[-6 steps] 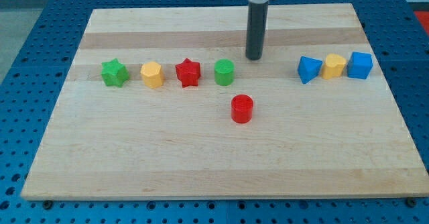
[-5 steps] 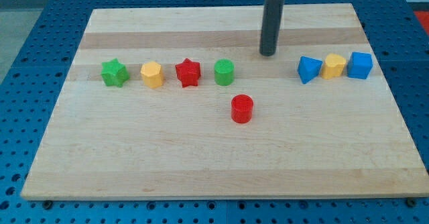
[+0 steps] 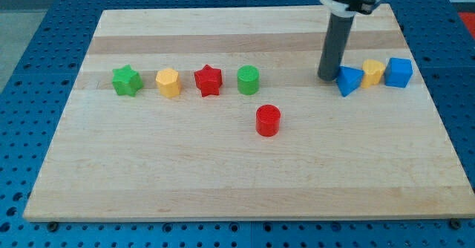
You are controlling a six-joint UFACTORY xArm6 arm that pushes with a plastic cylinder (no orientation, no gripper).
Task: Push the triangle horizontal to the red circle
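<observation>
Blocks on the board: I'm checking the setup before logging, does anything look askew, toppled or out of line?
Nothing toppled or damaged. The red circle sits alone below the row of the other blocks. The blue triangle is slightly lower than the yellow block beside it, with my tip at its left edge.

My tip point(image 3: 329, 78) rests on the table point(image 3: 223, 174) toward the view's upper right, the dark rod standing straight up from it to a pale collar cut off by the view's top edge

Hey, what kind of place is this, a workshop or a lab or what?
Probably a robotics lab bench: a wooden board on a blue perforated table, small blocks like the blue triangle, and my tip beside it.
</observation>
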